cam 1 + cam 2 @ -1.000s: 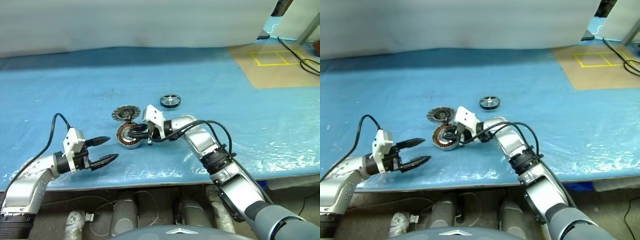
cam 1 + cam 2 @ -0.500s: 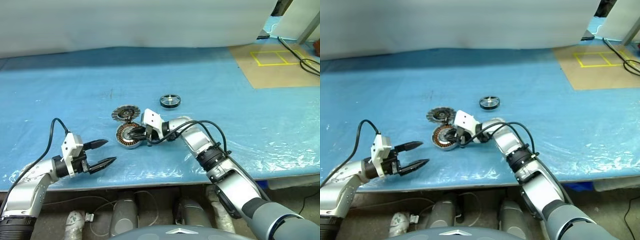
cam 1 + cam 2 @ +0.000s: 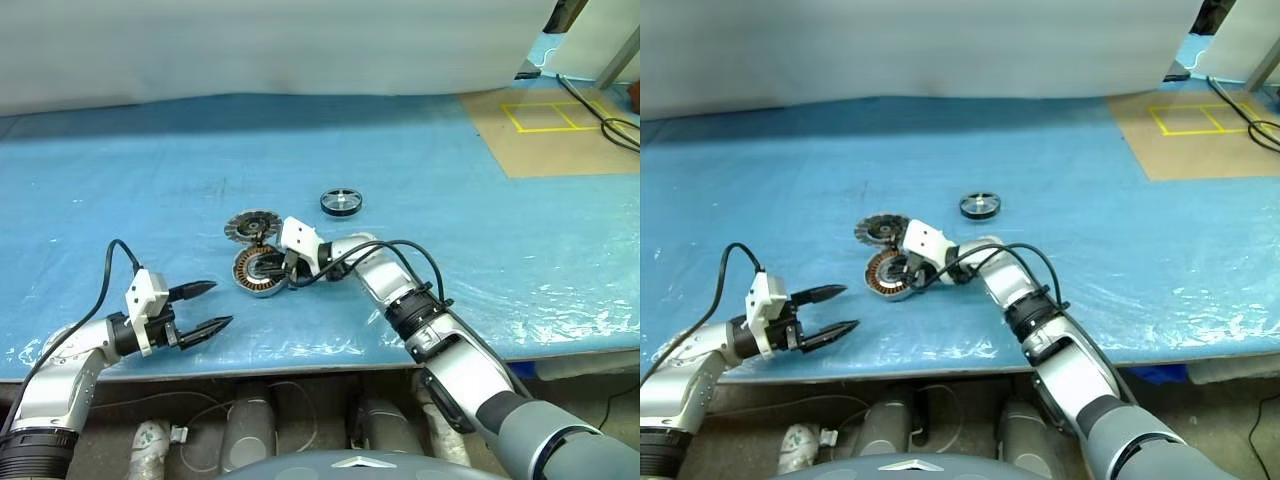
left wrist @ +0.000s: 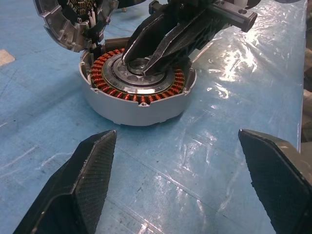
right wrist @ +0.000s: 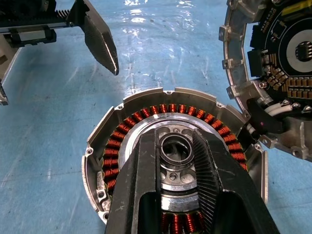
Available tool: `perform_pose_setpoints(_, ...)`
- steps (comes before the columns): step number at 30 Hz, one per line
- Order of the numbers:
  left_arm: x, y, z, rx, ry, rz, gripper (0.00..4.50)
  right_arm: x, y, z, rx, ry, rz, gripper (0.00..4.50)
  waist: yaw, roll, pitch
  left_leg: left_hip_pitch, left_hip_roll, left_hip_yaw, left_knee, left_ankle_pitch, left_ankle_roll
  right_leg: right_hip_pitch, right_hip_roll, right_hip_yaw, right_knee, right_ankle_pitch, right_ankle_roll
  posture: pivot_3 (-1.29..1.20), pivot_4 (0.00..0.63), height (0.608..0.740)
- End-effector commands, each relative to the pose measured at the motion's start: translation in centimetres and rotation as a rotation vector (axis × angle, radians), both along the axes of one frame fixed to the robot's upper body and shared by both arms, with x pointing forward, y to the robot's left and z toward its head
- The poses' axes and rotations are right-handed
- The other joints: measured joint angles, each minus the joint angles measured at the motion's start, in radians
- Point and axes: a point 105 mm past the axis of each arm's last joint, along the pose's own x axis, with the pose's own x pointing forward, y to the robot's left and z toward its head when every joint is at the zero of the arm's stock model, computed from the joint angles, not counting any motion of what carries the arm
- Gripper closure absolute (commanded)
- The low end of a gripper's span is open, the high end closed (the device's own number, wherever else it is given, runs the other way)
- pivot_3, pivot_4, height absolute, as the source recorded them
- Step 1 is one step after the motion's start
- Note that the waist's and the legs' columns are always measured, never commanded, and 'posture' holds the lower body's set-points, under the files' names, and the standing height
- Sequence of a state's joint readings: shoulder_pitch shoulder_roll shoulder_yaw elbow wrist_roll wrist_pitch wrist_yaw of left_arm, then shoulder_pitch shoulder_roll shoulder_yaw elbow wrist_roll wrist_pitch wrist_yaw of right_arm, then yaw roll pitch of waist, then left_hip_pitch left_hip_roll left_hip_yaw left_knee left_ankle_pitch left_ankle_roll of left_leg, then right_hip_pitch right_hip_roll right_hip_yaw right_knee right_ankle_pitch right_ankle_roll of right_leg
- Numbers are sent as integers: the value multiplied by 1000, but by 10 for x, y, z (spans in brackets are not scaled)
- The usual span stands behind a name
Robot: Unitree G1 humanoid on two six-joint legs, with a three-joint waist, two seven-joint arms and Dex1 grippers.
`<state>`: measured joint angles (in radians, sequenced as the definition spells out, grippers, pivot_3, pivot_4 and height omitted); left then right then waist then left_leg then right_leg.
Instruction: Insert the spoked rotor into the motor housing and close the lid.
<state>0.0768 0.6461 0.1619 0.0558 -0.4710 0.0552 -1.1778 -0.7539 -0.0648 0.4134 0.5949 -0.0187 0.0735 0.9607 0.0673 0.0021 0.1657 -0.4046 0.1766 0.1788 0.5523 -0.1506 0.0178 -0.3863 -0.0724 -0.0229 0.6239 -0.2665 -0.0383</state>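
Blue table [image 3: 480, 240]: motor housing [image 3: 258, 271] holds copper windings, rotor [image 3: 341, 202] outside.

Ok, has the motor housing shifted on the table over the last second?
No. The motor housing sits in the same spot just in front of the lid and keeps the same gap to the spoked rotor.

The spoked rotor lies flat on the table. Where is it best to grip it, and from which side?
Grip the spoked rotor across its shiny rim, coming from above: it lies flat on the blue table, so probably only the rim's opposite sides can be pinched.
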Motion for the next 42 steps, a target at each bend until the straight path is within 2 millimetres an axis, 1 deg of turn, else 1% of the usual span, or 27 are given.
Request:
perform_pose_setpoints(1, 1, -1, 3, 3, -29, -16, 261, 8, 1, 9, 22, -24, -25, 3939, 0, 0, 0, 0, 0, 0, 0, 0, 0, 0, 0, 0, 0, 0, 0, 0, 150, 740)
perform_pose_setpoints(13, 3, -4, 1, 2, -28, -31, 261, 6, 0, 12, 33, -39, -17, 3939, 1, 0, 0, 0, 0, 0, 0, 0, 0, 0, 0, 0, 0, 0, 0, 0, 150, 740)
perform_pose_setpoints(19, 4, -4, 0, 0, -26, -34, 261, 6, 1, 29, 84, -55, 3, 3939, 1, 0, 0, 0, 0, 0, 0, 0, 0, 0, 0, 0, 0, 0, 0, 0, 150, 740)
perform_pose_setpoints(24, 4, -4, -2, 1, -21, -33, 261, 3, 0, 34, 92, -66, 29, 3939, 0, 0, 0, -1, 0, 0, 0, 0, 0, 0, 0, 0, 0, 0, 0, 0, 150, 740)
perform_pose_setpoints(32, 4, -4, -2, 1, -20, -30, 261, -3, 7, 28, 79, -61, 46, 3939, 0, 0, 0, -1, 1, 0, 0, 0, 0, -1, 0, 0, 0, 0, 0, 0, 150, 740)
perform_pose_setpoints(36, 3, -4, -2, 3, -19, -30, 261, -6, 10, 22, 60, -60, 59, 3939, 0, 0, 0, -1, 1, 0, 0, 0, 0, -1, 0, 0, 0, 0, 0, 0, 150, 740)
perform_pose_setpoints(42, 3, -7, -2, 2, -20, -32, 261, -5, 12, 15, 44, -56, 50, 3939, 0, 0, 0, -1, 1, 1, 0, 0, 0, -1, 0, 0, 0, 0, 0, 0, 150, 740)
